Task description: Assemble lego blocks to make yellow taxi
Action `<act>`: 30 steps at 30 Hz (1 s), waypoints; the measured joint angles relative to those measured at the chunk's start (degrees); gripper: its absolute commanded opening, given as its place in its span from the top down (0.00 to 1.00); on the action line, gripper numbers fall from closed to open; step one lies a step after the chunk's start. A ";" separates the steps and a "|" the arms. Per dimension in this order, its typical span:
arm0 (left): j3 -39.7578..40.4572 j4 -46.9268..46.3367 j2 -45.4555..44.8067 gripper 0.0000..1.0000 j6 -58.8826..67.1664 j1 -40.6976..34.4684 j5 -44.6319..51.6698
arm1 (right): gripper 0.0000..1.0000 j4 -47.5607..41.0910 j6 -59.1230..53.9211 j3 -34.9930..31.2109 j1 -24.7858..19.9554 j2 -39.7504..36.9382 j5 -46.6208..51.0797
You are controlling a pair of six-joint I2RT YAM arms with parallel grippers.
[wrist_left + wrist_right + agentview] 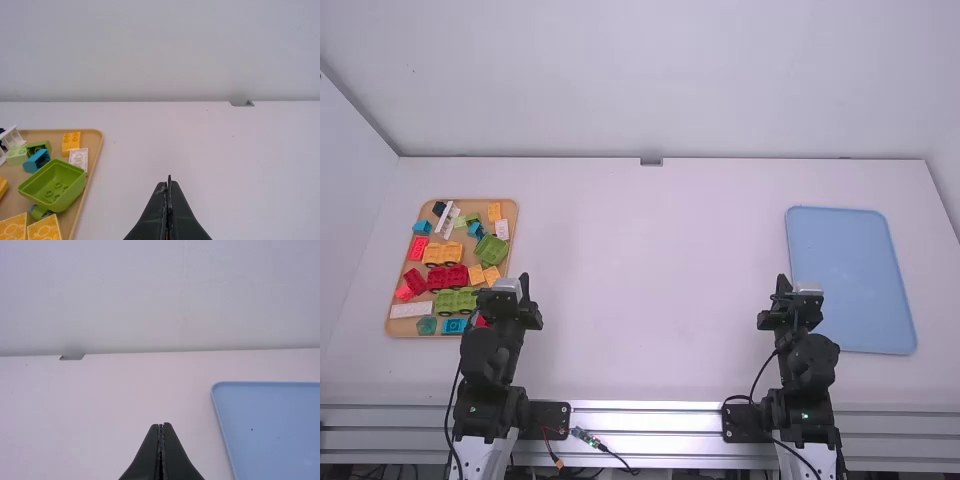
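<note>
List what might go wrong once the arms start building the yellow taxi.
Blocks crowd the tan tray, so the left claw may nudge neighbours while picking.

The yellow wheeled block could roll when something is pressed onto it.

Every block lies at the left side, so the right claw might struggle to reach them.

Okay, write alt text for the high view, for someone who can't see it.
Two robot arms stand at a white table, one at each side: a tan tray of mixed toy building blocks lies by the left arm, a bare blue tray by the right.
</note>
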 measured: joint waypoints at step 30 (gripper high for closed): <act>7.39 -0.79 11.37 0.67 -2.08 -0.28 0.42 | 0.67 -3.91 1.38 12.17 0.11 19.23 -2.08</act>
